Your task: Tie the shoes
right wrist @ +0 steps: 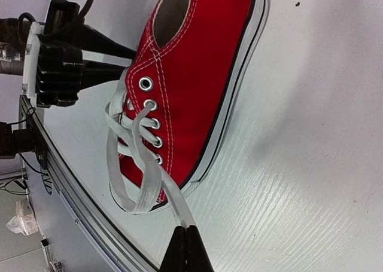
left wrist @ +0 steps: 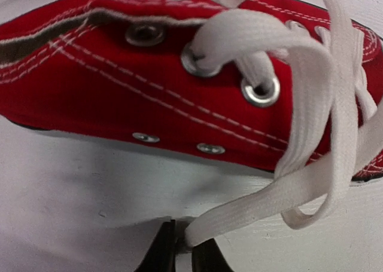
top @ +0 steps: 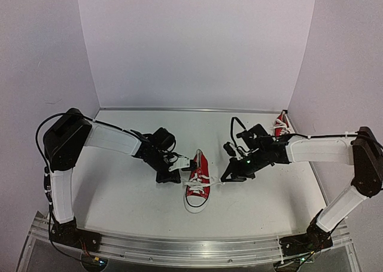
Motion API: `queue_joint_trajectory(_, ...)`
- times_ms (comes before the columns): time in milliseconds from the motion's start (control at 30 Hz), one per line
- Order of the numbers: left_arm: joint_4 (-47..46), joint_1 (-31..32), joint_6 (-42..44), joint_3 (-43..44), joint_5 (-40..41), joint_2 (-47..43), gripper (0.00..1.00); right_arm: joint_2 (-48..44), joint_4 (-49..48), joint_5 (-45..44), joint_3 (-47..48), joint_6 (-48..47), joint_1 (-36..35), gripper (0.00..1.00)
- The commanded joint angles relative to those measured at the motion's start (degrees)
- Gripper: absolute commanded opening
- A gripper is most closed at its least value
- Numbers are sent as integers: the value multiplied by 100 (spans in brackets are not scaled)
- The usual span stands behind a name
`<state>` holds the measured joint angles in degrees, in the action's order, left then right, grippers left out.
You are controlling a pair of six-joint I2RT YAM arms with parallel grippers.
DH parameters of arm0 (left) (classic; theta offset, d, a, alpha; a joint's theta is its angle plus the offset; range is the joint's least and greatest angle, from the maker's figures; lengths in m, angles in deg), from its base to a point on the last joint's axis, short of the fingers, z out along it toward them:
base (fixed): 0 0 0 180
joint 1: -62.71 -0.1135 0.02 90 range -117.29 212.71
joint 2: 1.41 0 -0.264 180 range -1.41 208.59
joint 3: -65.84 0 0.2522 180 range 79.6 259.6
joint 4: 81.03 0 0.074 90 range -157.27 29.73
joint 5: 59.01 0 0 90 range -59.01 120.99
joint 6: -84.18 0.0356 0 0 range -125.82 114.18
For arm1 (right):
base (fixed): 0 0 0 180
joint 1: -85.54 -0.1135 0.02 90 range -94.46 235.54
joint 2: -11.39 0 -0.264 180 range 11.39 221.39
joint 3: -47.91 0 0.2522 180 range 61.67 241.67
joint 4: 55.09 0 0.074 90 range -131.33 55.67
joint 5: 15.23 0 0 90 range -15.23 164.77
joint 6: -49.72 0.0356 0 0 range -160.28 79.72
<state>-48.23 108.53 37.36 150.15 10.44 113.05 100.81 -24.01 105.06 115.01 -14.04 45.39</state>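
Observation:
A red sneaker (top: 198,182) with white laces lies in the middle of the table, toe toward the near edge. It fills the left wrist view (left wrist: 149,98) and shows in the right wrist view (right wrist: 197,75). My left gripper (top: 190,163) is at the shoe's left side, shut on a white lace (left wrist: 263,203). My right gripper (top: 226,179) is at the shoe's right side, shut on another white lace (right wrist: 173,197). The two laces cross over the shoe's front. A second red sneaker (top: 280,126) lies at the far right corner, behind the right arm.
White walls (top: 197,45) enclose the table on the back and both sides. A metal rail (top: 179,248) runs along the near edge. The left gripper's body (right wrist: 57,63) shows beyond the shoe in the right wrist view.

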Motion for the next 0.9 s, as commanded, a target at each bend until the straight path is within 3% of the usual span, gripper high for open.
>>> queue_joint_trajectory(0,53,-54,-127,11,400,-246,1,-290,193,-361,15,62,228,0)
queue_joint_trajectory(267,149,-683,-1426,-260,681,-1439,0,-1263,979,-1562,-43,338,875,0)
queue_joint_trajectory(500,688,-1064,-2333,-331,1179,-1721,0,-1697,2072,-2931,-100,500,1273,0)
queue_joint_trajectory(700,1073,-1349,-3095,-770,1631,-1931,0,-1849,2453,-3328,-643,683,1331,0)
queue_joint_trajectory(867,1136,-1398,-3444,-1267,1978,-2176,0,-1407,2467,-3259,-857,880,1333,0)
